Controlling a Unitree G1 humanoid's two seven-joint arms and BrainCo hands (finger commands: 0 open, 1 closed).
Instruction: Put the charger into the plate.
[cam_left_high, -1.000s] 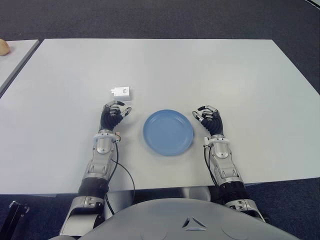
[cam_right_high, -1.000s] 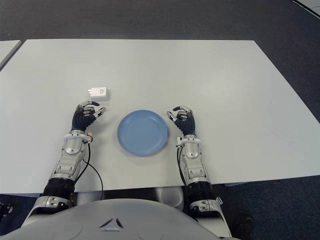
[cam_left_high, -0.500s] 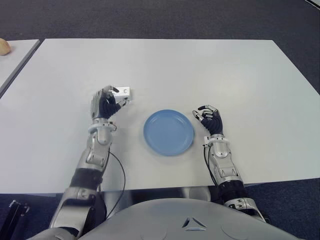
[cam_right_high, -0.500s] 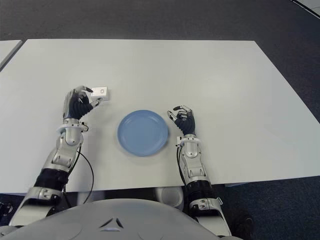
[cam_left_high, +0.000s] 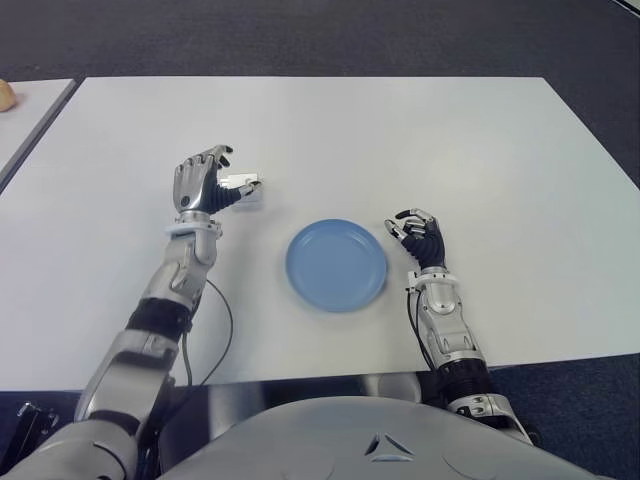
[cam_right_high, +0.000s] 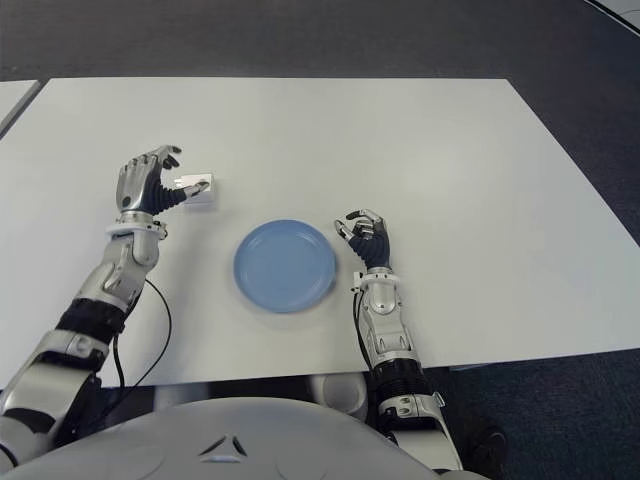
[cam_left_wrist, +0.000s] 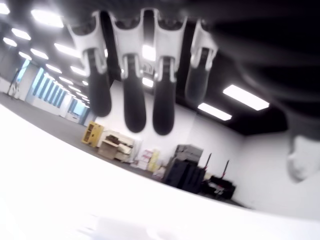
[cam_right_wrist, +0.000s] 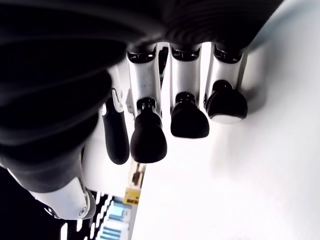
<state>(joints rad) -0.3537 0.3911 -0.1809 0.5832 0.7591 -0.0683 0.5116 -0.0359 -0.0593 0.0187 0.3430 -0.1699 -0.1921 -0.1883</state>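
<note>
We see one white table (cam_left_high: 400, 140) filling most of the eye views, with one blue plate (cam_left_high: 336, 264) just below the frame's centre and bare of any load. Two hands show, one on each side of the plate.

Our left hand (cam_left_high: 200, 180) sits in the left-centre of the frame, up and left of the plate, raised with its palm turned toward the one white charger (cam_left_high: 247, 187). The thumb tip reaches the charger's near edge, while the four fingers (cam_left_wrist: 134, 100) hang spread and extended in the left wrist view, closed on nothing. We cannot tell whether the thumb truly touches the charger. The charger lies on the table, up and left of the plate and well apart from it.

Our right hand (cam_left_high: 420, 238) shows just right of the plate, its fingers (cam_right_wrist: 148, 135) loosely curled around nothing.
</note>
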